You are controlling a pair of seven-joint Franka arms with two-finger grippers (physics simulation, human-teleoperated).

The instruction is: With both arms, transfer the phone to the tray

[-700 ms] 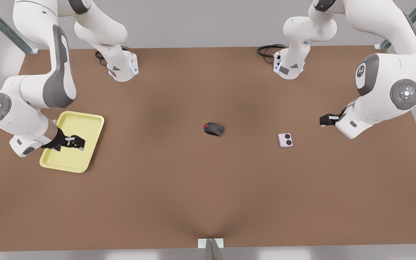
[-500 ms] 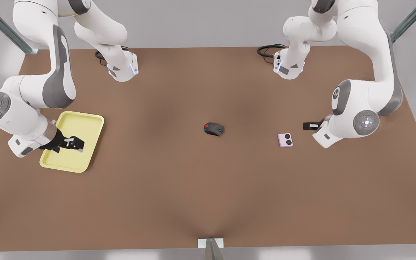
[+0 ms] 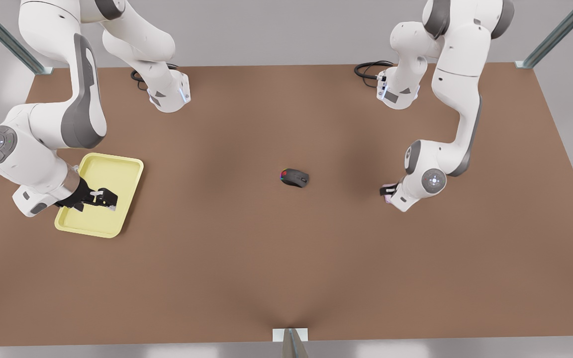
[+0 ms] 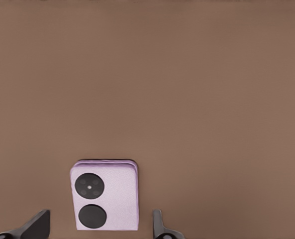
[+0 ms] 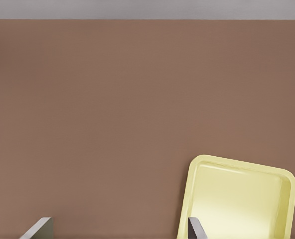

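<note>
Phone [image 4: 105,195] flat on tabletop [image 3: 286,258], well apart from tray [image 3: 117,171], beyond mouse [image 3: 294,177]. Left claw [image 4: 100,230] directly over phone, fingers apart, straddling its shorter width. Right claw [image 3: 105,197] waits over tray, fingers apart. Left arm nearer phone.

A simulated robot lab bench: 2 white arms [image 3: 445,99] are bolted at the far edge of a plain brown table [image 3: 286,268], black cables [image 3: 368,69] coil by their bases, metal frame struts [image 3: 5,40] brace the corners, and bare grey walls stand behind.
</note>
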